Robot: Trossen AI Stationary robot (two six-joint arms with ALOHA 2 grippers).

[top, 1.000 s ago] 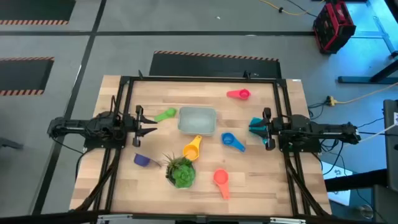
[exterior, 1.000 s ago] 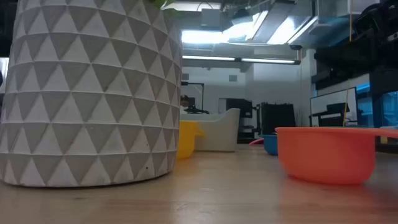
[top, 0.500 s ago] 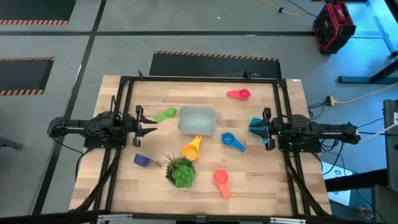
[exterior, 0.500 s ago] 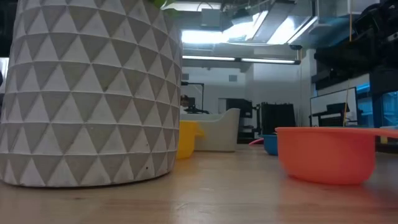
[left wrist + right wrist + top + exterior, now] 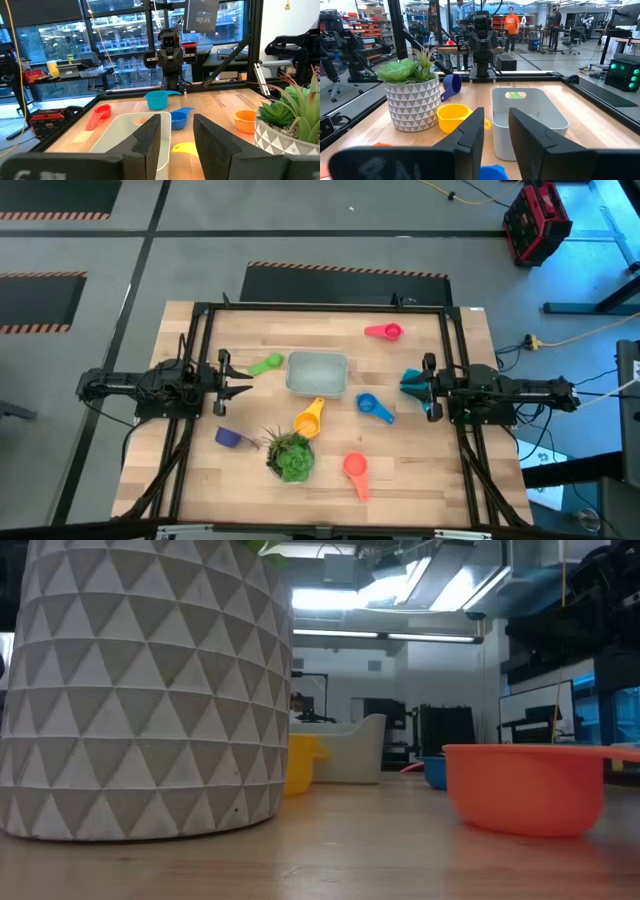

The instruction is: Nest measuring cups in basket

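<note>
The pale basket (image 5: pixel 318 373) stands mid-table on its base. Measuring cups lie scattered on the wood around it: green (image 5: pixel 266 365), pink (image 5: pixel 385 332), blue (image 5: pixel 375 407), yellow (image 5: pixel 310 418), purple (image 5: pixel 234 437), orange-red (image 5: pixel 355 470) and a teal one (image 5: pixel 412 381). My left gripper (image 5: pixel 243 379) hovers level at the table's left side, open and holding nothing (image 5: pixel 177 127). My right gripper (image 5: pixel 426 388) hovers level at the right side, open and also holding nothing (image 5: pixel 496 122). The teal cup (image 5: pixel 160 99) sits on the table just below and in front of it.
A leafy plant in a white triangle-patterned pot (image 5: pixel 290 455) stands near the front edge, between the purple and orange-red cups. In the low view this pot (image 5: pixel 140 690) fills the left half. A black frame (image 5: pixel 320 308) runs round the table.
</note>
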